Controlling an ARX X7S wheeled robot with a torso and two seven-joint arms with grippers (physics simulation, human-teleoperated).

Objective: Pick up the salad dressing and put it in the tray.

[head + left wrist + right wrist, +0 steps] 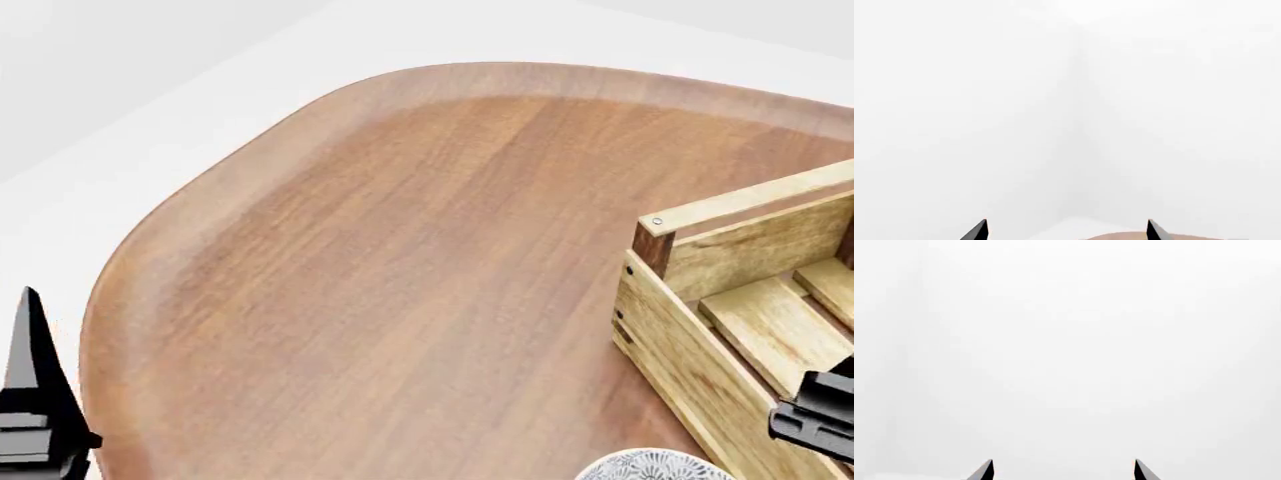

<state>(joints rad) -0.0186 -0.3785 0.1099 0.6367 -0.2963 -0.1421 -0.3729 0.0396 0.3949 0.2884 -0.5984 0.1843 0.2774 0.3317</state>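
Both grippers, left gripper (1066,231) and right gripper (1063,471), spread apart, empty; tray (747,310) skewed diagonally on table (400,280).

A bare simulated room rather than any lived-in place — plain white walls (987,100) meeting at 1 corner, white floor, flat shadowless light. Its only furnishing is a rounded wooden table (400,280), carrying a slatted wooden crate (721,300) and the rim of a patterned bowl (654,466) — faintly domestic props.
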